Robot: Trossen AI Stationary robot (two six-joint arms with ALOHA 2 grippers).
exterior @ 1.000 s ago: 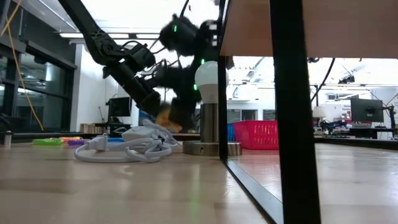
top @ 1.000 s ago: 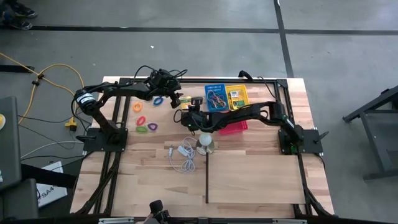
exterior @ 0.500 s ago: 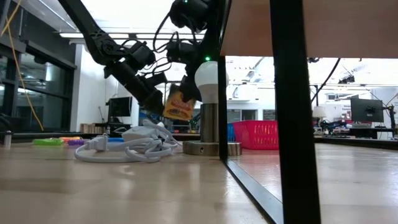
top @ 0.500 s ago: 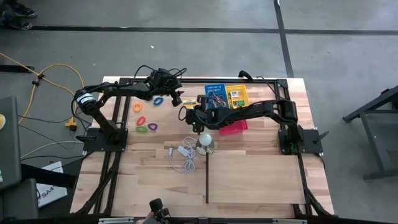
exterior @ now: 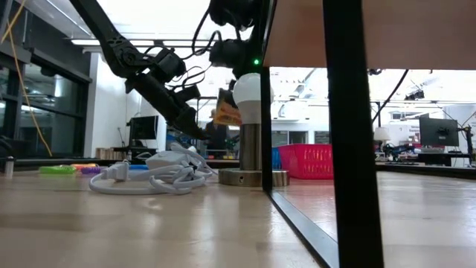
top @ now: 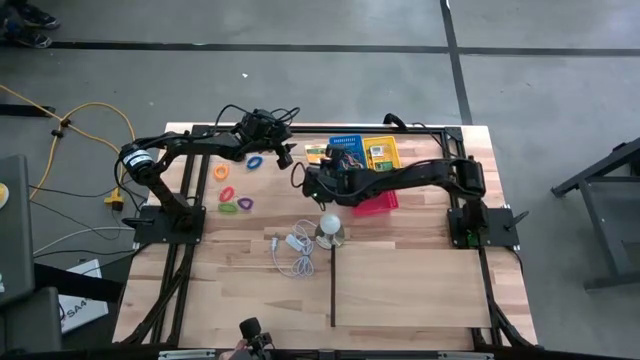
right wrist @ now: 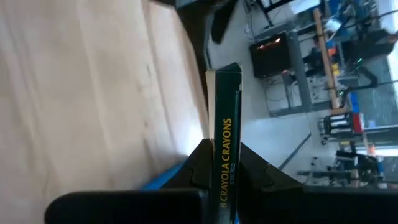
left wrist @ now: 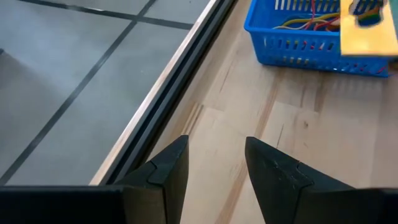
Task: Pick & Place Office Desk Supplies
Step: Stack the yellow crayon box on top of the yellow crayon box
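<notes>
Your right gripper [top: 312,160] has carried the crayon box [top: 316,153] up and away from the lamp [top: 329,229], toward the back of the table; a second ago it sat lower, left of the blue basket. In the low view the crayon box [exterior: 227,110] has risen from near the table surface to level with the bulb. It now hangs at the blue basket's [top: 347,150] left edge.

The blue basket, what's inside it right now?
In the blue basket, the left wrist view shows tangled yellow and red wires. The crayon box held by the right tool hides the basket's far corner.
</notes>
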